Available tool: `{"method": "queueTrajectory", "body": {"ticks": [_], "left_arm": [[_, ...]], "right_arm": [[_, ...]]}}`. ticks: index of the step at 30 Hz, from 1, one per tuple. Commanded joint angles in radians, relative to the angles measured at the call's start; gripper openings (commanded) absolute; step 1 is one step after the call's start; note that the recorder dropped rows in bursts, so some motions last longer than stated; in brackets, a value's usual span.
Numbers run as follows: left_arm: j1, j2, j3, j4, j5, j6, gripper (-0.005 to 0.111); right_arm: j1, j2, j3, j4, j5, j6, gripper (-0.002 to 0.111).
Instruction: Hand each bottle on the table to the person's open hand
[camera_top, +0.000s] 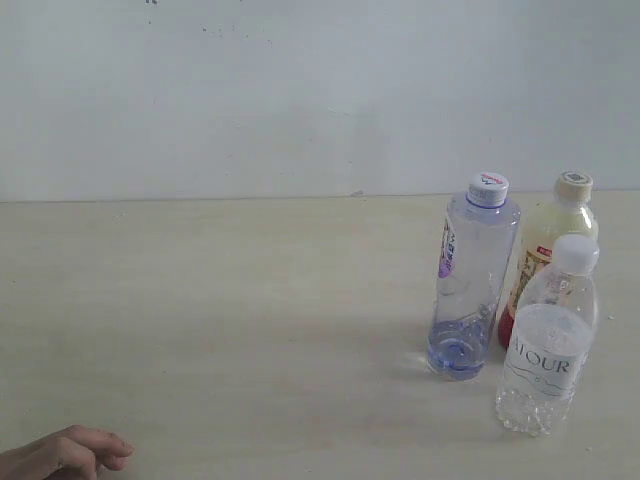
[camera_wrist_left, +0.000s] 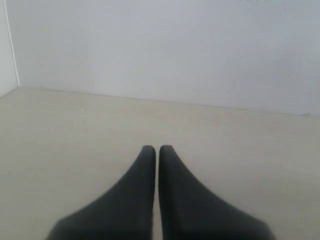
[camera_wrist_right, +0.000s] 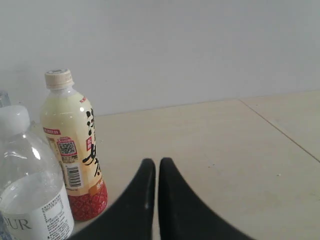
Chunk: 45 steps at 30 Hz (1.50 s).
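We see the wide pale beige table (camera_top: 250, 300) filling most of the exterior view, with a plain white wall (camera_top: 300, 90) rising behind it. All three bottles stand upright in a tight cluster on the right part of the table. The tall clear bluish bottle (camera_top: 470, 285) with the purple label is the leftmost of them, and only a little liquid sits at its bottom. Just behind and to its right we find the yellowish drink bottle (camera_top: 562, 218) with its beige cap and red base, partly hidden. In front of that one stands the shorter ribbed water bottle (camera_top: 548, 350) with a white cap, nearest the camera. From the right wrist view we see the right gripper (camera_wrist_right: 157, 162) well above the table near the yellowish bottle and the water bottle, its two black fingers pressed together with only a thin slit between them and nothing held. The left gripper (camera_wrist_left: 156, 149) is likewise closed on nothing, over bare tabletop. The person's hand (camera_top: 65, 455) lies at the near left corner, well apart from the bottles, its fingers looking curled.
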Motion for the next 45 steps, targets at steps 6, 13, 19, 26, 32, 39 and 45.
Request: {"method": "queueTrajectory", "body": {"ticks": [6,13,19,26,32,39,45], "left_arm": [[0.003,-0.003,-0.002,0.0,0.002,-0.004,0.004],[0.003,-0.003,-0.002,0.0,0.002,-0.004,0.004],[0.003,-0.003,-0.002,0.0,0.002,-0.004,0.004],[0.003,-0.003,-0.002,0.0,0.002,-0.004,0.004],[0.003,-0.003,-0.002,0.0,0.002,-0.004,0.004],[0.003,-0.003,-0.002,0.0,0.002,-0.004,0.004],[0.003,-0.003,-0.002,0.0,0.002,-0.004,0.004]], "right_arm": [[-0.004,-0.006,0.0,-0.003,-0.006,-0.005,0.002],[-0.004,-0.006,0.0,-0.003,-0.006,-0.005,0.002],[-0.004,-0.006,0.0,-0.003,-0.006,-0.005,0.002],[-0.004,-0.006,0.0,-0.003,-0.006,-0.005,0.002],[-0.004,-0.006,0.0,-0.003,-0.006,-0.005,0.002],[-0.004,-0.006,0.0,0.0,-0.062,-0.005,0.002],[-0.004,-0.006,0.0,0.17,-0.204,0.191,0.002]]}}
